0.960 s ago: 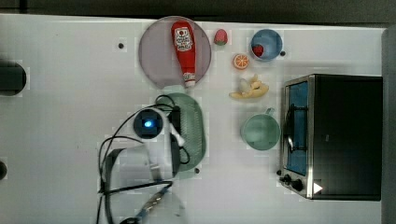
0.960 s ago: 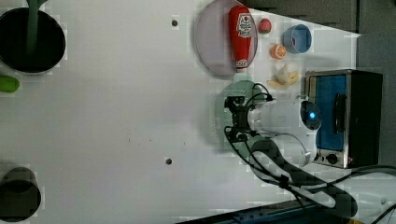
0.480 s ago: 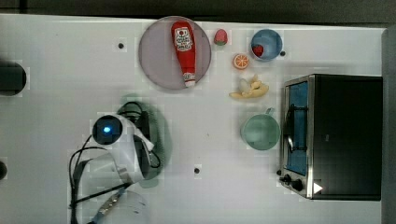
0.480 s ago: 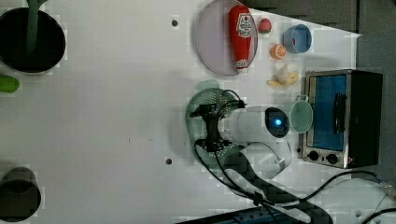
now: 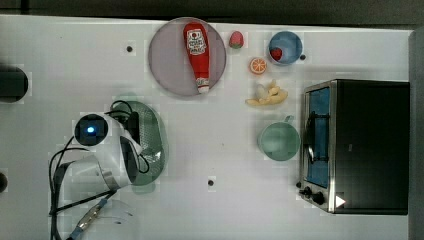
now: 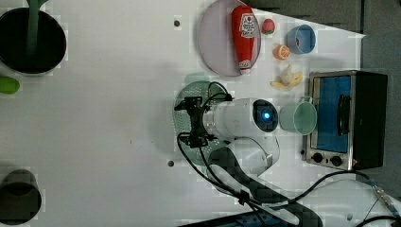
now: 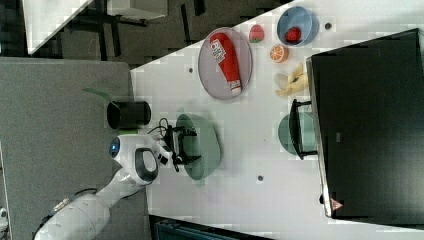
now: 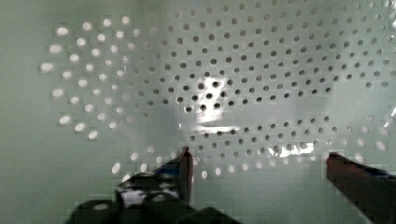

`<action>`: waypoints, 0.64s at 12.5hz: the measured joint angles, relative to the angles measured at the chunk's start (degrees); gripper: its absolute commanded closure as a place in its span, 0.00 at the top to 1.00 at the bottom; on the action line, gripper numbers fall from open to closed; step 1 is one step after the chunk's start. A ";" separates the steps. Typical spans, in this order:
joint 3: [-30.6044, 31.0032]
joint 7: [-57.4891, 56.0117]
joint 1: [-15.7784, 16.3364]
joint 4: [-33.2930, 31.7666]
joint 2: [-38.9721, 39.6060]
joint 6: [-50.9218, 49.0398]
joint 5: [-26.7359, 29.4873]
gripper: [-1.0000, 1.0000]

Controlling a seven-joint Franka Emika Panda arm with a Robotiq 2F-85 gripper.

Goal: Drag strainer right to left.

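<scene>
You're mid-drag: the gripper [image 8: 259, 161], jaws wide and gripping nothing, sits inside the strainer [image 5: 152, 137]; push on toward the top view's left.

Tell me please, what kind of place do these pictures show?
Probably a robot lab bench set up as a toy kitchen: a white table with a toaster oven, a ketchup bottle on a plate, and a strainer.

Bright, even light; blocky blur, glare inside strainer [image 8: 210, 93]
</scene>
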 measured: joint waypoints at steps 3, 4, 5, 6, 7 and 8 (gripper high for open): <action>-0.46 2.52 1.69 2.35 1.23 -1.06 0.02 1.00; -0.76 3.53 2.43 3.36 2.13 -1.85 0.07 1.00; -0.72 4.59 2.97 4.25 3.02 -1.96 -0.32 1.00; -0.61 5.15 3.39 4.81 3.41 -1.62 -0.31 1.00; -0.24 5.43 3.72 5.71 3.78 -1.68 -0.17 1.00; 0.57 6.10 3.78 7.05 4.45 -1.51 0.74 1.00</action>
